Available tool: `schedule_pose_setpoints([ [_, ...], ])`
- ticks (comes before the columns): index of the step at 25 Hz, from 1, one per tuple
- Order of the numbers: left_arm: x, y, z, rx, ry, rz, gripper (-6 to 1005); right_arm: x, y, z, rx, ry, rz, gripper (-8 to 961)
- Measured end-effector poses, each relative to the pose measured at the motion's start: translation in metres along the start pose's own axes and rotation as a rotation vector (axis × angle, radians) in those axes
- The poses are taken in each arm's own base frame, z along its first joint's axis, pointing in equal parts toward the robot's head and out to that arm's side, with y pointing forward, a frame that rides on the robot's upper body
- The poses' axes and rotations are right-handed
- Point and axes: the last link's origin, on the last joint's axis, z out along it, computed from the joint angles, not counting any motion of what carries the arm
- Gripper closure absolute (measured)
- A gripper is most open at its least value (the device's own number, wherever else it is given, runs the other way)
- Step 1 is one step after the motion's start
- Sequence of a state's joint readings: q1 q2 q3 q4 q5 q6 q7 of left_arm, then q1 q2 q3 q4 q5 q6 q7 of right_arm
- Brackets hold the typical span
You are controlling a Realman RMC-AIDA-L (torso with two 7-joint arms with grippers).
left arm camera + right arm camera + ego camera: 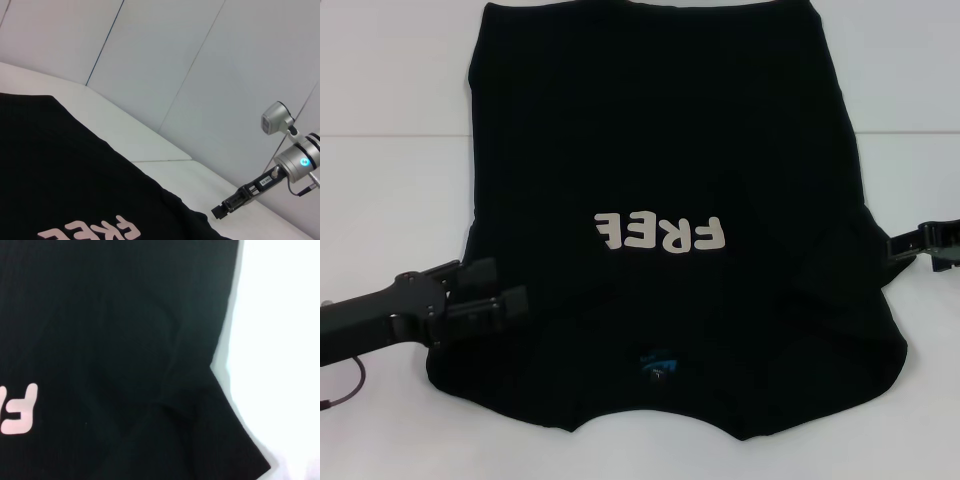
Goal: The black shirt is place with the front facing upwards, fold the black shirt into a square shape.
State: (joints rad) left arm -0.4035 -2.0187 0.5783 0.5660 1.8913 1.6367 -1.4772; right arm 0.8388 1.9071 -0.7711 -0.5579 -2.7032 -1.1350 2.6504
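Observation:
The black shirt (660, 130) lies flat on the white table, front up, and covers most of the middle. Its white "FREE" lettering (660, 232) reads upside down from here, and the blue neck label (658, 365) is at the near edge. My left gripper (490, 287) is open, raised well over the shirt's near left shoulder, with its two black fingers spread over the cloth. My right gripper (900, 247) is at the shirt's right edge, by the sleeve area. The left wrist view shows the shirt (60, 165) and the right gripper (222, 210) farther off. The right wrist view shows creased cloth (100, 315) and its edge.
The white table (390, 80) shows as bare strips on the left and right of the shirt. A thin cable (345, 385) hangs by my left arm. A pale panelled wall (200, 60) stands behind the table's far side.

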Motion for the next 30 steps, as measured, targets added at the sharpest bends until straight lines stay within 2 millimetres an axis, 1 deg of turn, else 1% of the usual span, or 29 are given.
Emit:
schedule_pose_setpoints([
  [9, 0.001, -0.001, 0.001, 0.006, -0.002, -0.004, 93, -0.005, -0.005, 0.0, 0.027, -0.041, 0.002, 95],
  [18, 0.002, -0.002, 0.0, 0.009, -0.003, -0.002, 93, -0.002, -0.001, 0.009, 0.021, -0.043, 0.005, 96],
  [30, 0.002, -0.002, 0.0, 0.009, -0.003, -0.001, 93, -0.002, -0.003, 0.012, 0.036, -0.06, 0.009, 95],
])
